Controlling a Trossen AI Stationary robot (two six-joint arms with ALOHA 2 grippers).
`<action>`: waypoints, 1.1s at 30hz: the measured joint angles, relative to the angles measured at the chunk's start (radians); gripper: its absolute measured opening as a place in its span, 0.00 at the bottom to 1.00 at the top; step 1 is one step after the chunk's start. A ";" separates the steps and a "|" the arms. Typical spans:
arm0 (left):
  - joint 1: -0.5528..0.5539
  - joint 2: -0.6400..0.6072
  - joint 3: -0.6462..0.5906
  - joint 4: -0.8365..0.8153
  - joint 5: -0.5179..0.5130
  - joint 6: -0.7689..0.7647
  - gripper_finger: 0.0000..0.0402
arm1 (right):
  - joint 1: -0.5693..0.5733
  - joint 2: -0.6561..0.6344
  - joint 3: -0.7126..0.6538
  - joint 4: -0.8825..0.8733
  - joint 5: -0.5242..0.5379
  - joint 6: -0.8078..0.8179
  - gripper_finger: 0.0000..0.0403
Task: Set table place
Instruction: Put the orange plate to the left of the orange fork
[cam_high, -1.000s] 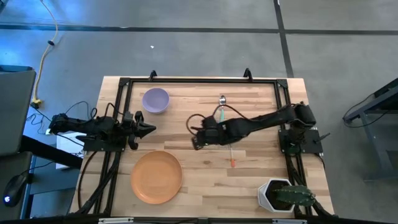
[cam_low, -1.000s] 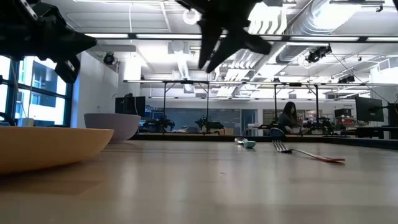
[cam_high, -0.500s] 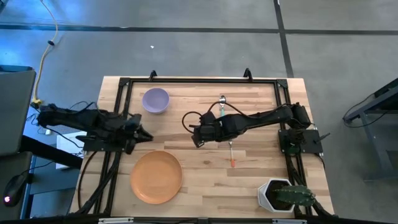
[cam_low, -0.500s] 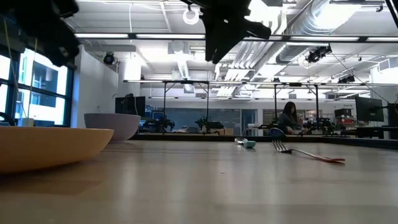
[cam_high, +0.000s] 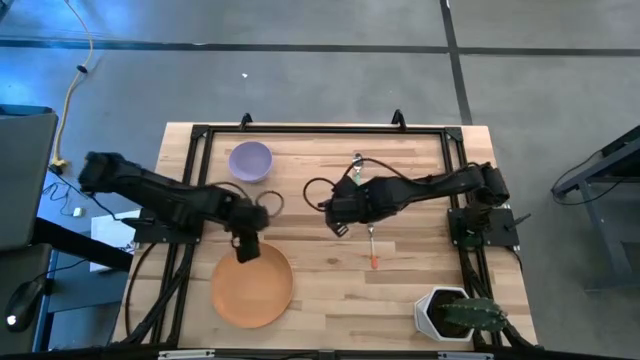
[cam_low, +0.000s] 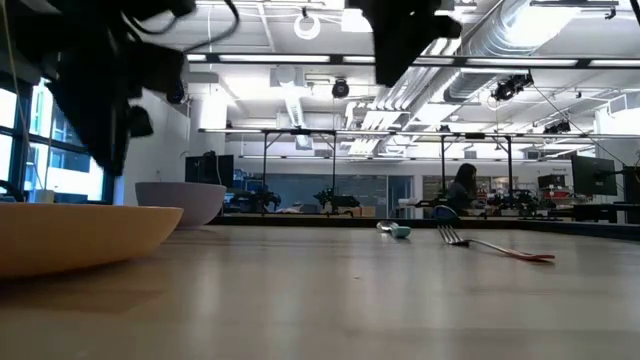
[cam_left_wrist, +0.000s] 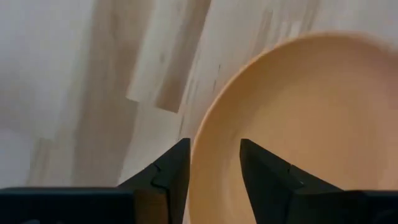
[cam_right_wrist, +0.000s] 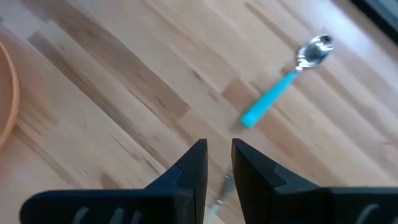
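Note:
The orange plate (cam_high: 252, 288) lies flat on the table (cam_high: 330, 290) at the near left. The lavender bowl (cam_high: 250, 160) stands at the far left. My left gripper (cam_left_wrist: 214, 165) hangs open above the plate's far rim (cam_left_wrist: 205, 130), fingers pointing down, one on each side of the rim line. The teal-handled spoon (cam_right_wrist: 273, 93) and the orange-handled fork (cam_high: 372, 250) lie right of centre. My right gripper (cam_right_wrist: 219, 158) hovers near the fork's tines with a narrow gap and holds nothing.
A white pot with a green plant (cam_high: 450, 315) stands at the near right corner. A black rail frame (cam_high: 320, 128) runs around the table top. Bare wood lies between the plate and the fork (cam_low: 495, 247).
My left gripper has swung toward the table's right and near edges, from beside the bowl to above the plate's far rim, and has tipped to point down. My right gripper has risen and drawn back a little toward the table's right edge. Plate, bowl, spoon and fork have stayed put.

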 joint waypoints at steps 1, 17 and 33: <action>-0.006 0.044 0.010 0.001 0.012 0.011 0.32 | 0.000 -0.017 0.000 -0.016 0.003 -0.011 0.16; -0.038 0.225 0.082 -0.017 -0.018 0.008 0.32 | 0.074 -0.217 0.000 -0.097 0.150 -0.020 0.16; -0.036 0.220 0.232 -0.270 -0.216 -0.039 0.32 | 0.074 -0.219 0.000 -0.098 0.158 -0.021 0.16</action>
